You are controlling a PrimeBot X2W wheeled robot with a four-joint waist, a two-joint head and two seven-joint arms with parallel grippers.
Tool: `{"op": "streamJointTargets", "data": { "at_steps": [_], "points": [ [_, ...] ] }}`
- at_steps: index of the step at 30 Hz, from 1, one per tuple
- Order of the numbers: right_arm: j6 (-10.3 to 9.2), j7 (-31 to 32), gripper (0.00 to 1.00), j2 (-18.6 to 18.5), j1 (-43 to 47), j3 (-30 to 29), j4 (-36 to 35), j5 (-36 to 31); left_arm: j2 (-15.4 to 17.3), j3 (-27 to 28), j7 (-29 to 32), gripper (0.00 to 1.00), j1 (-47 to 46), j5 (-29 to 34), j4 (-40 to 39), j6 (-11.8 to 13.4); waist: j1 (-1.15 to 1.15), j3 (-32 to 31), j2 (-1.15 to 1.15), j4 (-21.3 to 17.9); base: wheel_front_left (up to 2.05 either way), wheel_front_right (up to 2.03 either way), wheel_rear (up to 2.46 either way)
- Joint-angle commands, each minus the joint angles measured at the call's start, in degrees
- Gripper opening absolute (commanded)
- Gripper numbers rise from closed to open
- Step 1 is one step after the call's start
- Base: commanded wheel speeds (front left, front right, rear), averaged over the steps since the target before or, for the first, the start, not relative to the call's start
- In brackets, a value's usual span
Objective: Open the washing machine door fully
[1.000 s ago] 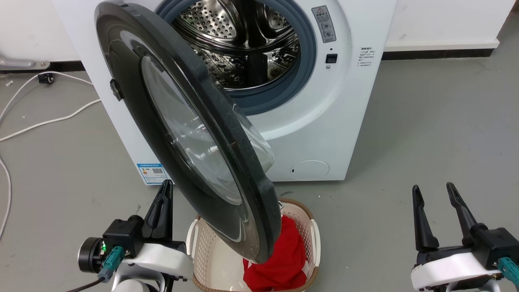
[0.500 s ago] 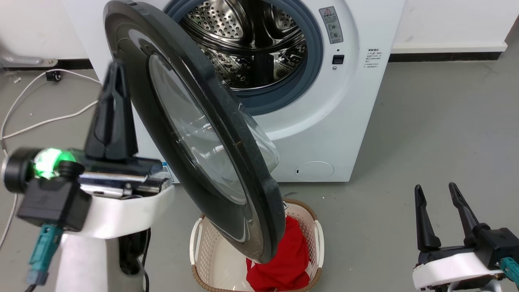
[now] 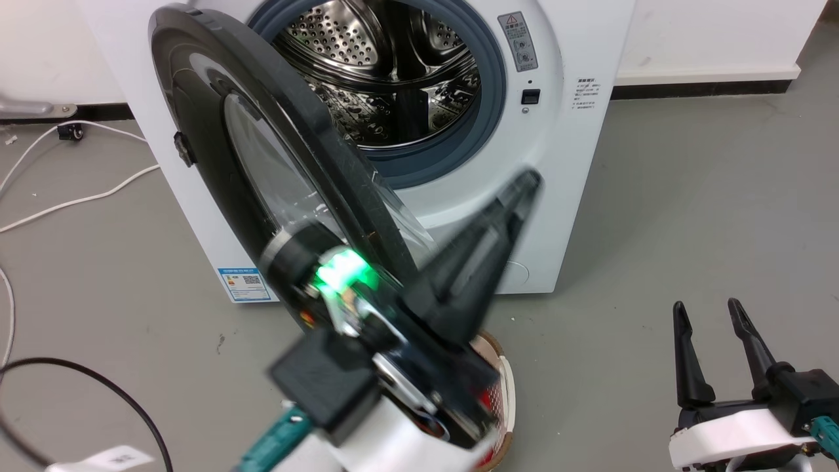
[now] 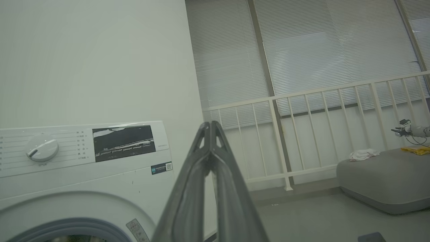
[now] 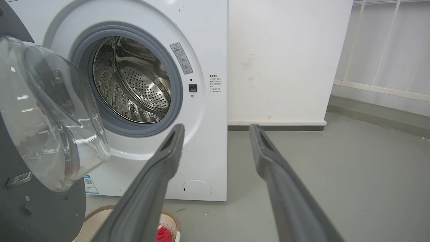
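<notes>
left gripper (image 3: 521,190) swung across past washing machine door (image 3: 196,98), fingers pressed together | door half-open | next, likely: push it wider | right gripper (image 3: 708,307) spread, idle

My head camera looks forward and down, close on the washing machine (image 3: 577,196) front. The left wrist camera tilts up past its control panel (image 4: 84,148) toward the window blinds (image 4: 302,50). The right wrist camera is low, looking level across the floor (image 5: 352,185). All three share the drum's grey ring (image 5: 176,94).
</notes>
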Motion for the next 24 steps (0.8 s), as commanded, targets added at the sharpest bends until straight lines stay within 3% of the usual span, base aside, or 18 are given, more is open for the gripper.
{"op": "streamJointTargets", "data": {
  "at_steps": [1, 5, 13, 24],
  "points": [
    [-0.04, 0.13, 1.00, 0.16, 0.18, 0.01, -0.02, 0.14, 0.49, -0.52, 0.62, 0.00, 1.27, -0.53, 0.23, -0.08, 0.00, -0.01, 0.00, -0.01, 0.00, 0.00, 0.00],
    [-0.04, 0.31, 1.00, 0.15, 0.62, 0.46, 0.18, 0.59, 3.40, -6.26, 8.85, 0.00, 11.37, -4.88, 1.51, 0.80, 0.00, 0.14, 0.00, 0.25, 0.00, 0.00, 0.00],
    [-0.04, 0.24, 1.00, 0.15, 0.07, 1.07, 0.80, 1.14, 6.21, -6.83, 10.38, 0.00, 18.03, -4.98, 7.27, 3.10, 0.00, 0.52, 0.00, 0.91, 0.00, 0.00, 0.00],
    [-0.04, 0.31, 1.00, 0.15, -1.40, 2.15, 1.87, 1.76, 2.09, -4.94, 4.37, 0.00, 9.12, -4.93, 22.01, 3.93, 0.00, 1.89, 0.00, -0.51, 0.00, 0.00, 0.00]
  ]
}}
